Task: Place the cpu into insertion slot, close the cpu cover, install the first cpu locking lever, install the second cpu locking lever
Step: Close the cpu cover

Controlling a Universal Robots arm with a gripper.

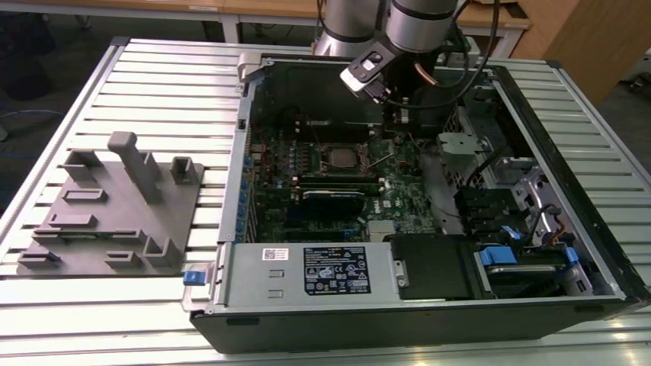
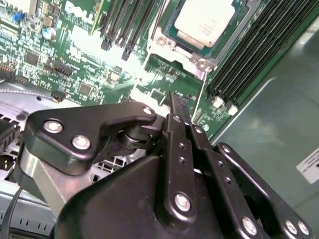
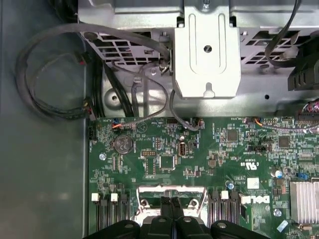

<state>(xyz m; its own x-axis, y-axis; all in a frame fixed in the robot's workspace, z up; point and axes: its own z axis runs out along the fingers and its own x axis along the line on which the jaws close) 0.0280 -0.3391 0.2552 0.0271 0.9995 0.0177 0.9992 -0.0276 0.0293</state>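
Note:
The cpu [image 2: 204, 20] lies flat with its silvery top up in the insertion slot [image 1: 339, 158] on the green motherboard. The cpu cover [image 2: 167, 42] lies down around it as a metal frame, also seen in the first wrist view as cpu cover [image 3: 172, 191]. One thin locking lever [image 2: 199, 92] sticks out free from the frame's corner, and in the exterior view the lever [image 1: 383, 162] stands raised beside the socket. My gripper [image 2: 175, 102] hangs just off that corner, close to the lever, fingers [image 3: 167, 211] pressed together and holding nothing. In the exterior view the gripper [image 1: 399, 126] is above the board, toward the view's right of the socket.
Long black memory slots [image 2: 249, 55] flank the socket. A metal drive bracket [image 3: 207, 55] and loose cables [image 3: 50, 74] lie beyond the board's edge. The power supply [image 1: 305, 271] fills the case front. A grey fixture [image 1: 112, 206] stands on the slatted table at the exterior view's left.

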